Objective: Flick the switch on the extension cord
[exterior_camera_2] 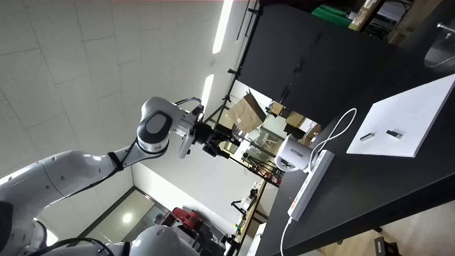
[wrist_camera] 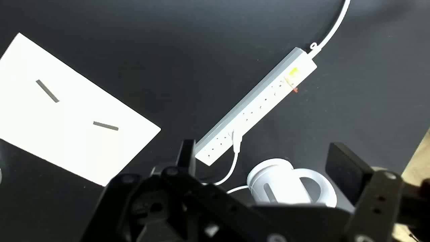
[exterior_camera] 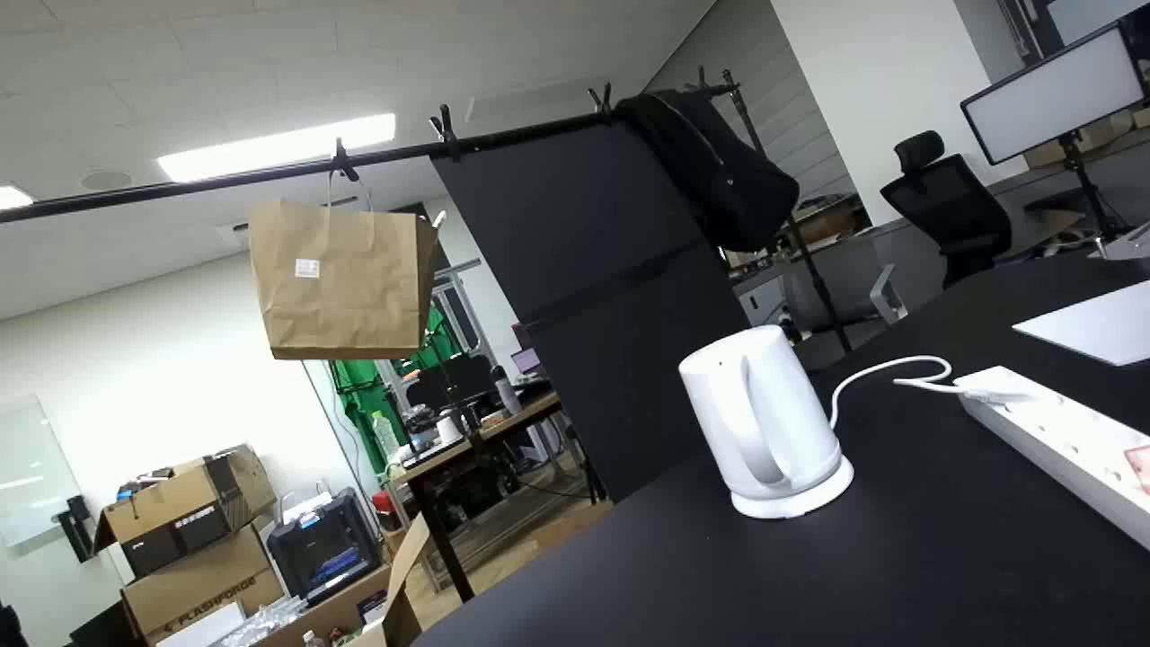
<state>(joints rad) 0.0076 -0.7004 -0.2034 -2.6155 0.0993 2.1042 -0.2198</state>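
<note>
The extension cord is a long white power strip on the black table, seen in an exterior view (exterior_camera: 1060, 431), in an exterior view (exterior_camera_2: 312, 185) and in the wrist view (wrist_camera: 255, 109). Its switch (wrist_camera: 294, 72) sits at the end where the thick white cable enters and looks yellow in the wrist view. It looks reddish in an exterior view (exterior_camera: 1139, 465). A white plug sits in a socket near the opposite end. My gripper (exterior_camera_2: 233, 148) is open and empty, high above the table. In the wrist view its fingers (wrist_camera: 265, 154) are wide apart, and the switch lies beyond them.
A white electric kettle (exterior_camera: 773, 422) stands beside the strip's plugged end, also in the wrist view (wrist_camera: 278, 185). Its thin cord loops to the strip. A white board (exterior_camera_2: 398, 117) with two small grey bars lies on the table. The table's edge (exterior_camera_2: 355, 222) runs past the strip.
</note>
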